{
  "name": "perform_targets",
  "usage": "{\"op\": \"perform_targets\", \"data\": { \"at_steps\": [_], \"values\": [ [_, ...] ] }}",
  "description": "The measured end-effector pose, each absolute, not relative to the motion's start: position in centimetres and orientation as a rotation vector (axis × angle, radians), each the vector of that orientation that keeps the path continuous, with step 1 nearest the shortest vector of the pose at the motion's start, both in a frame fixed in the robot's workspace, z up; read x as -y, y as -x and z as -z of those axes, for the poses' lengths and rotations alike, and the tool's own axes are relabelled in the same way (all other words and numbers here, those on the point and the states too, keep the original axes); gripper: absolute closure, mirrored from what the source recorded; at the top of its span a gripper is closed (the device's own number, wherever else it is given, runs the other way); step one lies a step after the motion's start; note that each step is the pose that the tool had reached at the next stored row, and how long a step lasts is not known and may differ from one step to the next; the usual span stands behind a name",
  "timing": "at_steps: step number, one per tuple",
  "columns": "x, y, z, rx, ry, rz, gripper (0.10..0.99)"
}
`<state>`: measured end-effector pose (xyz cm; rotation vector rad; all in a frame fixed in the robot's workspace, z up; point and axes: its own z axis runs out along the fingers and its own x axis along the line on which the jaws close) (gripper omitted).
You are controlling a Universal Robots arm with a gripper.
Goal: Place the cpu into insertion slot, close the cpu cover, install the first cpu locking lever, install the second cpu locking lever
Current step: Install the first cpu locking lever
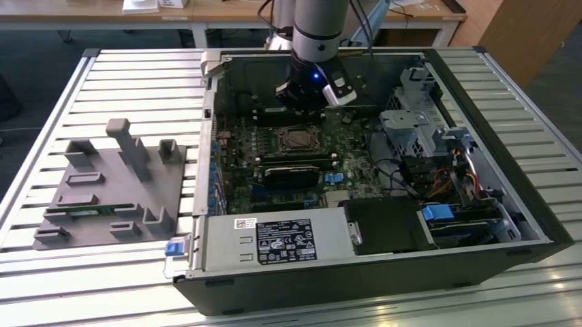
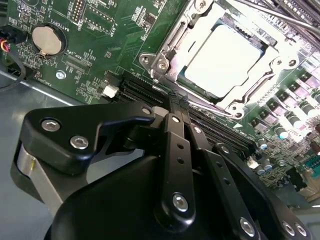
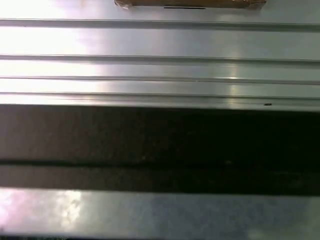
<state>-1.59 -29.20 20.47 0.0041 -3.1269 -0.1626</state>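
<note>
The arm (image 1: 320, 27) comes down nearly upright from above in the exterior view, its grey tube ending in a black wrist with a small blue light. The gripper (image 1: 304, 109) hangs below the wrist. In the second wrist view the gripper (image 2: 172, 107) shows black linkages and fingers (image 2: 175, 150) drawn close together, holding nothing.

Lab: slatted aluminium workbench (image 1: 109, 82), desks (image 1: 182, 17)

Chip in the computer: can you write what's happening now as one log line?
chip: lying in its socket | cover: down around chip | hand: above the board, beside the socket, holding nothing
</note>
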Motion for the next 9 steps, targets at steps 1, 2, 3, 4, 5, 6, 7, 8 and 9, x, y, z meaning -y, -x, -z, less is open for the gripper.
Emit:
{"op": "perform_targets", "data": {
  "at_steps": [1, 2, 3, 4, 5, 6, 7, 8, 9],
  "values": [
    [29.20, 1.59, -20.41, 3.127, -0.004, 0.160, 0.980],
    [29.21, 1.58, -20.34, 3.127, -0.004, 0.157, 0.980],
    [29.21, 1.57, -20.28, 3.127, -0.004, 0.155, 0.980],
    [29.20, 1.55, -20.22, 3.127, -0.004, 0.152, 0.980],
    [29.20, 1.54, -20.16, 3.127, -0.004, 0.150, 0.980],
    [29.20, 1.52, -20.10, 3.127, -0.004, 0.149, 0.980],
    [29.20, 1.50, -20.03, 3.128, -0.004, 0.147, 0.980],
    [29.21, 1.48, -19.97, 3.128, -0.004, 0.145, 0.980],
    [29.21, 1.46, -19.92, 3.127, -0.004, 0.143, 0.980]
  ]
}}
